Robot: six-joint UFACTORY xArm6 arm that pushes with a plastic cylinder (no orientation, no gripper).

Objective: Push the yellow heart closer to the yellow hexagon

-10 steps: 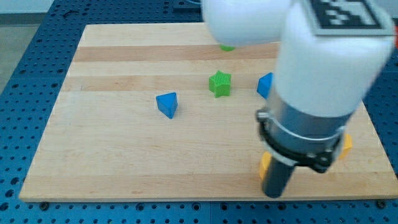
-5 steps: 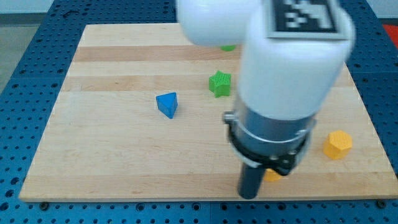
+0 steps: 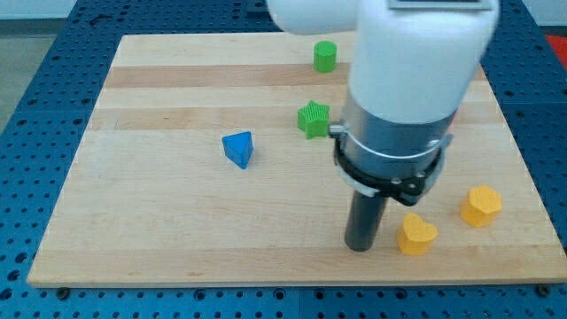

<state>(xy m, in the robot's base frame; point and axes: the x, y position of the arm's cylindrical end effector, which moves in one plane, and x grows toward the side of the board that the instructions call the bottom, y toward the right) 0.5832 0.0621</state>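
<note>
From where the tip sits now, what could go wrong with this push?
1. My tip is just to the view's left of the heart. The hexagon lies right and slightly up, so a straight rightward push may slide the heart below it.
2. Both yellow blocks sit near the board's bottom-right corner; overshoot could send one off the edge.
3. The heart's rounded lobes may make it rotate off my tip.

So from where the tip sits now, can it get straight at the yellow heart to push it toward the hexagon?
Probably yes. My tip stands just to the view's left of the yellow heart, nothing between them, and the yellow hexagon lies beyond, up and right.
</note>
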